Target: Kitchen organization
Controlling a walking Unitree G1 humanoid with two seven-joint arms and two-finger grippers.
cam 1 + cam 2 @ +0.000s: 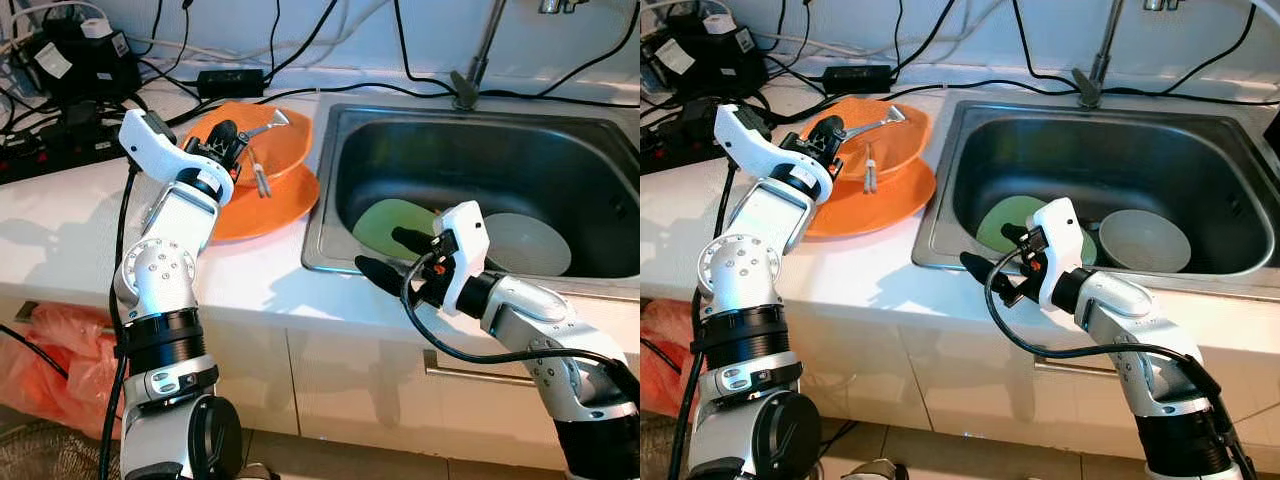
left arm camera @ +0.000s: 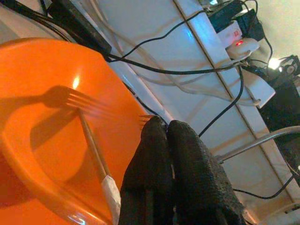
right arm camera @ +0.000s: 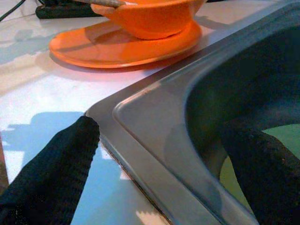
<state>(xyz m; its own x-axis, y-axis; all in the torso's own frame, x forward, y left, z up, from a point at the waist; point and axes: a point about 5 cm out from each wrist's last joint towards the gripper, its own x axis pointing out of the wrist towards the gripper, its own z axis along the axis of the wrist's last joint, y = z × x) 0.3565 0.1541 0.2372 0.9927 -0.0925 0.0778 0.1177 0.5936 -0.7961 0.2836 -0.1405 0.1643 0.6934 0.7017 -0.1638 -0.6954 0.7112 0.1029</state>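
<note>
Head view, counter: you have an orange bowl (image 1: 262, 140) sitting on an orange plate (image 1: 262, 205) on the white counter (image 1: 70, 235), just left of the steel sink (image 1: 330, 225)
Head view, bowl contents: your fork (image 1: 258, 173) lies inside the bowl; a second metal fork is held over it by the left gripper
Head view, left gripper (image 1: 238, 143): it hovers over the near-left part of the bowl, fingers pressed together with a fork between them
Head view, right gripper (image 1: 992, 250): it sits at the sink's front-left corner with fingers spread, one over the counter edge and one over the basin
Head view, sink: you can see a green plate (image 1: 385, 224) and a white bowl (image 1: 525, 243) on the basin floor; the green plate is partly behind the right wrist
Head view, back of counter: black cables (image 1: 300, 40) and a power adapter (image 1: 230, 81) lie along the wall; the tap's stem (image 1: 478, 60) rises behind the sink
Left wrist view: your two black fingers (image 2: 187, 173) hold a fork above the orange bowl (image 2: 37, 140); the other fork (image 2: 89, 136) lies in it beside them, tines pointing away
Right wrist view: your fingers (image 3: 51, 173) stand wide apart, straddling the sink's corner rim (image 3: 145, 136); the orange bowl (image 3: 150, 16) on its plate (image 3: 112, 47) lies beyond, and a sliver of green plate (image 3: 281, 136) shows in the basin
</note>
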